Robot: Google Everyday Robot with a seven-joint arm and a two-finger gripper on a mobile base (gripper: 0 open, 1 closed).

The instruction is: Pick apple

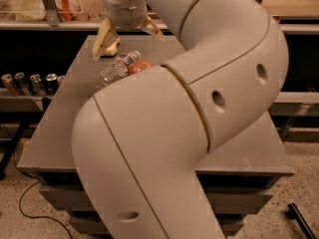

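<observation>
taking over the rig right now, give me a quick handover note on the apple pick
Gripper: open and empty, above the far end of the table, just beyond the apple.
Apple: on the table, right beside the clear bottle, which lies on its side. The robot's own arm hides most of the apple from the camera.
Done: the gripper is near the apple; nothing is grasped.
Left: bring the gripper down around the apple without nudging the bottle, close and lift. The view of the apple is poor, so go carefully.
</observation>
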